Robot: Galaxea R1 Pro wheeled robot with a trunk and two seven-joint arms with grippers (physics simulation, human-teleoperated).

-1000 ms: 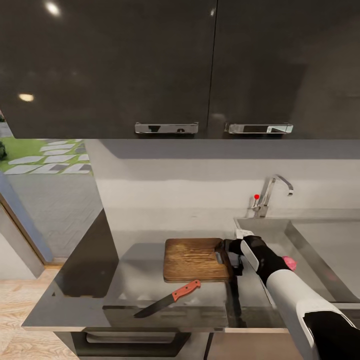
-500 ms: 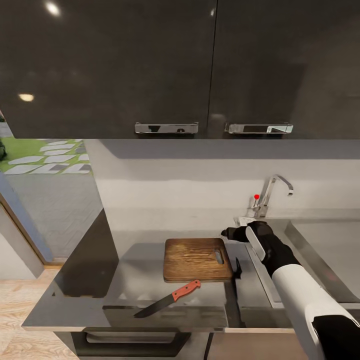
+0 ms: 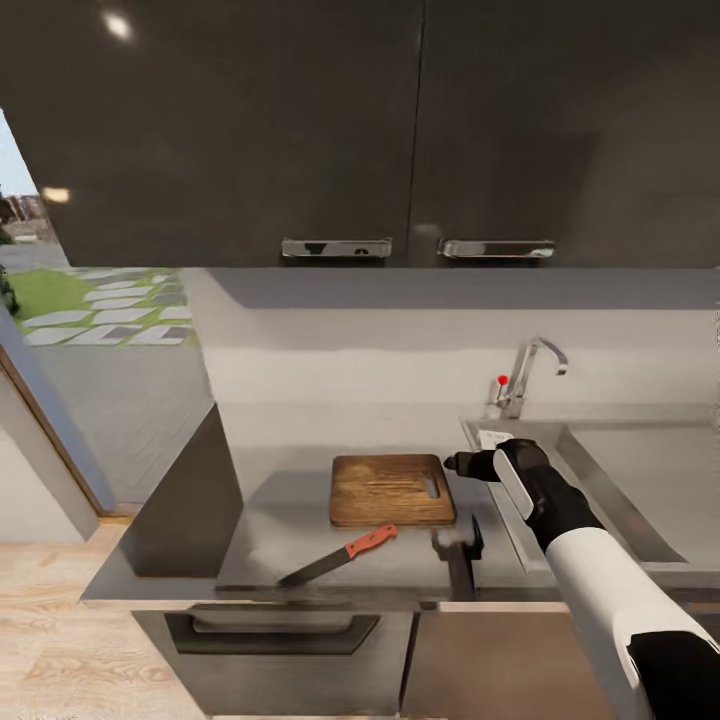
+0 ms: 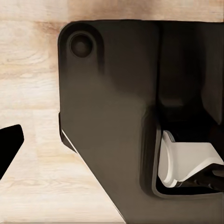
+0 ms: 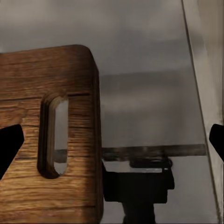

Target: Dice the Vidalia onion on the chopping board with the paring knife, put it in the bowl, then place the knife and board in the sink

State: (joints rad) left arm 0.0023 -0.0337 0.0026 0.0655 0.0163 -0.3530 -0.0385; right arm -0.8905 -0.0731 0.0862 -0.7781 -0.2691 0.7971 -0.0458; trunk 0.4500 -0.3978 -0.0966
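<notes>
We see our right end effector (image 3: 458, 464) hanging above the bench (image 3: 270, 540), just off the right edge of the chopping board (image 3: 391, 489) and close to the sink (image 3: 600, 480). In the right wrist view its two fingertips (image 5: 10, 142) sit at opposite edges of the picture, spread wide apart with nothing between them; below lie the board's slotted handle end (image 5: 52, 135) and bare steel bench (image 5: 140, 93). The wooden chopping board lies flat on the bench, its handle slot toward the sink. The paring knife (image 3: 337, 556), red-handled with a dark blade, lies on the bench just in front of the board, apart from it, blade pointing toward our left and the bench's front edge. The faucet (image 3: 525, 372) stands at the back left corner of the sink, a red knob beside it. Dark wall cabinets (image 3: 300, 130) hang above. We cannot make out the onion in the sink from here. In the left wrist view we see one dark fingertip (image 4: 9, 144) of our left end effector over a wooden floor (image 4: 32, 84) and a dark part of the robot's own body (image 4: 107, 116); we cannot tell how its fingers stand.
</notes>
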